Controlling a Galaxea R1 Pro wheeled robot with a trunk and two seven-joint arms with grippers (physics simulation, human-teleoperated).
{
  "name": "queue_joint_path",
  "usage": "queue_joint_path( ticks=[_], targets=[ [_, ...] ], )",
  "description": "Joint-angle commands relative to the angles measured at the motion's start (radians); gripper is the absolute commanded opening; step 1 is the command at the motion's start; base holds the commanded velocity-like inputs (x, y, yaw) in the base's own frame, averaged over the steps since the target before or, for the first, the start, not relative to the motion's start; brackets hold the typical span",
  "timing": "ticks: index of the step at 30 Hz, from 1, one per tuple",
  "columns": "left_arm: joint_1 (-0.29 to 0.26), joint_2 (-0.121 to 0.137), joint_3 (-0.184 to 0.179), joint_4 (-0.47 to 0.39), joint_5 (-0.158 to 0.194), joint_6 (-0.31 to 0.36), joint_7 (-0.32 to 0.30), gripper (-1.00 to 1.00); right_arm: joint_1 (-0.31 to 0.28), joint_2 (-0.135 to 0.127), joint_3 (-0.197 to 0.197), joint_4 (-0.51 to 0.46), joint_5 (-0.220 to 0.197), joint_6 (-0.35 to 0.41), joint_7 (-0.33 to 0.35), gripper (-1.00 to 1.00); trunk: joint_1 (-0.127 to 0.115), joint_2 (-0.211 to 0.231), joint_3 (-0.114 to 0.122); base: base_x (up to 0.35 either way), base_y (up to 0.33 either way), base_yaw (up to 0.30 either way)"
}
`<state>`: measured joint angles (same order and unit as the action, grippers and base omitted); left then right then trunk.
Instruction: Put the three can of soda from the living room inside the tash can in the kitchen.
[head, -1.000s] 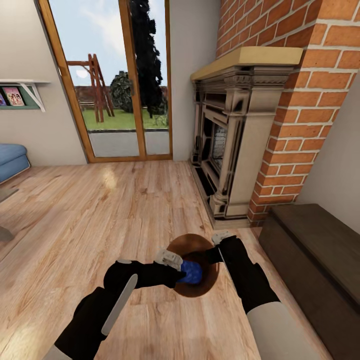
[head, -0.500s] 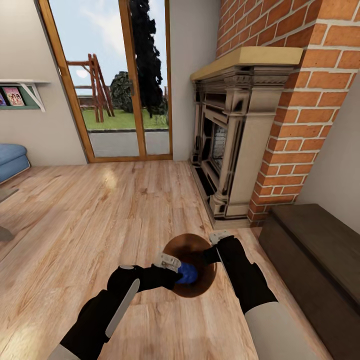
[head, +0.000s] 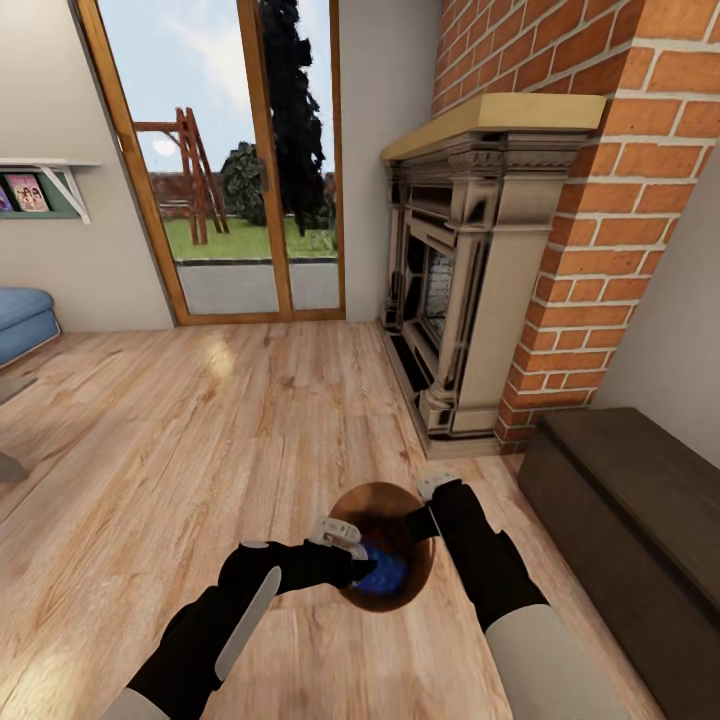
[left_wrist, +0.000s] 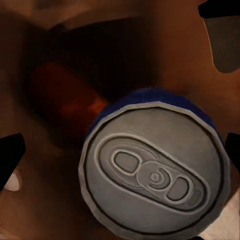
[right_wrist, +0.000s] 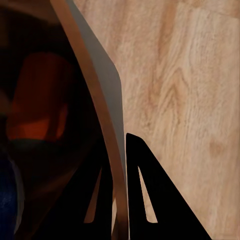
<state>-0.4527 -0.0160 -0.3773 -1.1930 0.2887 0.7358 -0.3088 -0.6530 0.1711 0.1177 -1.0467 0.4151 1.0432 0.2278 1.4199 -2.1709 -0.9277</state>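
Warm wood floor (head: 200, 440) runs across the living room, with a red brick chimney (head: 610, 200) and a carved stone fireplace (head: 460, 290) on the robot's right, wood-framed glass doors (head: 220, 160) at the back, and the edge of a blue sofa (head: 22, 320) far off on the left. A long dark brown bench (head: 640, 510) sits low by the right wall.

Close in front of the robot is the round bin with a glossy brown inside (head: 410, 590) — the trash can. The right gripper (head: 430, 500) is pinched on its thin rim; in the right wrist view the two black fingers (right_wrist: 150, 200) sit one on each side of the rim (right_wrist: 95, 100), inside and outside.

The left gripper (head: 350, 550) reaches over the bin's mouth and has let go of a small soda can with a dark blue body (head: 385, 572). That can sits right at the fingertips, down inside the mouth. From the left wrist view its flat silver-grey top (left_wrist: 155, 175) with the pull tab faces the camera, and dark finger tips show at both sides of it.

Deeper in the bin lies an orange soda can (left_wrist: 70, 100) on its side — also seen as an orange shape (right_wrist: 37, 95) in the right wrist view.
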Motion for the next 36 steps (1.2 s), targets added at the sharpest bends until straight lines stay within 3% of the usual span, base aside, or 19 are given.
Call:
queue_joint_path(
  ticks=[1, 19, 23, 24, 26, 27, 29, 31, 36],
  targets=[
    [0.000, 0.001, 0.001, 0.001, -0.042, -0.008, 0.023, 1.00, 0.000, 0.000, 0.002, -0.079, -0.045, 0.004, 0.010, -1.00, 0.000, 0.000, 0.000, 0.000, 0.000, 0.000],
    [0.001, -0.001, 0.002, 0.002, -0.039, -0.009, 0.022, 1.00, 0.000, 0.001, 0.022, -0.079, -0.047, 0.004, 0.011, -1.00, 0.000, 0.000, 0.000, 0.000, 0.000, 0.000],
    [0.002, 0.007, 0.008, -0.052, -0.032, -0.006, 0.012, 1.00, 0.000, -0.001, 0.021, -0.079, -0.047, 0.004, 0.011, -1.00, 0.000, 0.000, 0.000, 0.000, 0.000, 0.000],
    [0.002, 0.009, 0.009, -0.100, -0.029, -0.002, 0.007, 1.00, 0.000, -0.001, 0.021, -0.079, -0.047, 0.004, 0.011, -1.00, 0.000, 0.000, 0.000, 0.000, 0.000, 0.000],
    [0.005, 0.027, 0.012, -0.207, -0.026, 0.019, -0.014, 1.00, 0.000, -0.003, 0.021, -0.079, -0.047, 0.004, 0.011, -1.00, 0.000, 0.000, 0.000, 0.000, 0.000, 0.000],
    [0.016, 0.051, 0.013, -0.258, -0.025, 0.040, -0.031, 1.00, 0.000, -0.004, 0.020, -0.078, -0.047, 0.004, 0.011, -1.00, 0.000, 0.000, 0.000, 0.000, 0.000, 0.000],
    [0.032, 0.075, 0.016, -0.301, -0.024, 0.058, -0.050, 1.00, 0.000, -0.006, 0.019, -0.078, -0.047, 0.004, 0.011, -1.00, 0.000, 0.000, 0.000, 0.000, 0.000, 0.000],
    [0.064, 0.123, 0.059, -0.355, -0.024, 0.080, -0.103, 1.00, 0.000, -0.009, 0.016, -0.076, -0.048, 0.004, 0.011, -1.00, 0.000, 0.000, 0.000, 0.000, 0.000, 0.000],
    [0.097, 0.165, 0.168, -0.374, -0.023, 0.088, -0.198, 1.00, 0.000, -0.012, 0.011, -0.073, -0.048, 0.004, 0.011, -1.00, 0.000, 0.000, 0.000, 0.000, 0.000, 0.000]
  ],
)
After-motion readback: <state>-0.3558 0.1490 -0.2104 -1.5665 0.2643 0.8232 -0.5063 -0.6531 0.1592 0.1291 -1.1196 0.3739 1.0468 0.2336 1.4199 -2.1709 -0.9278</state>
